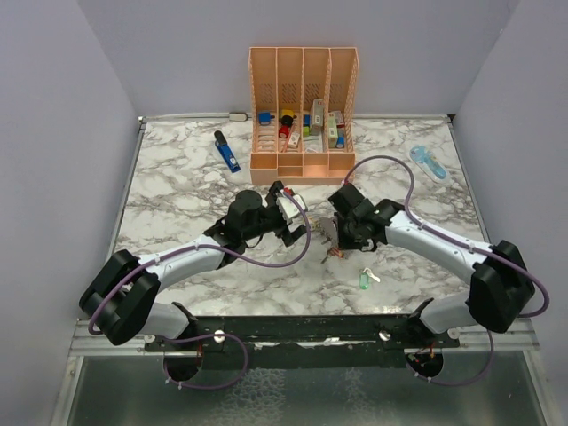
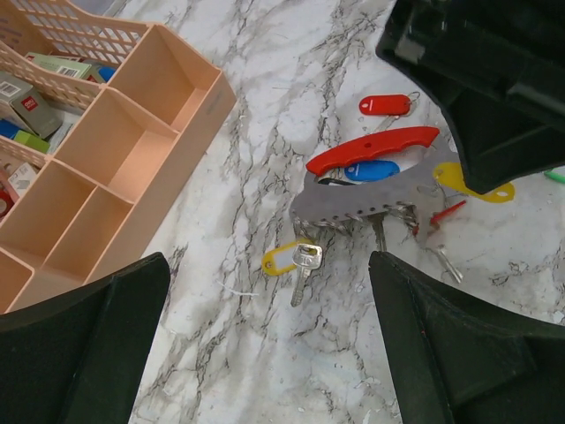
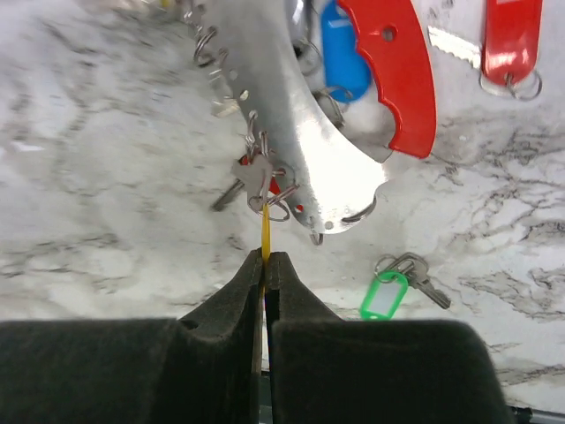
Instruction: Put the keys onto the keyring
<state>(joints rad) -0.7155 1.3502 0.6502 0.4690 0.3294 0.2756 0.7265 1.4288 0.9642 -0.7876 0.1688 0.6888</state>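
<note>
The keyring (image 2: 374, 147) is a red curved clip on a grey perforated metal plate (image 2: 353, 205), lying on the marble table between both grippers; it also shows in the right wrist view (image 3: 399, 81). Several keys hang on the plate's small rings. My right gripper (image 3: 266, 259) is shut on a yellow key tag (image 3: 265, 237), seen edge-on and linked to a ring at the plate. My left gripper (image 2: 265, 353) is open and empty well above the table, near a loose yellow-tagged key (image 2: 298, 261). A green-tagged key (image 3: 391, 290) lies loose. A red tag (image 2: 386, 105) and a blue tag (image 2: 372, 170) lie by the clip.
A peach slotted organizer (image 1: 303, 158) with small coloured items stands at the back, close to the left gripper (image 1: 295, 232). A long blue pen-like tool (image 1: 227, 153) lies to its left. A light blue object (image 1: 429, 163) lies back right. The green-tagged key (image 1: 364, 279) lies nearer the front.
</note>
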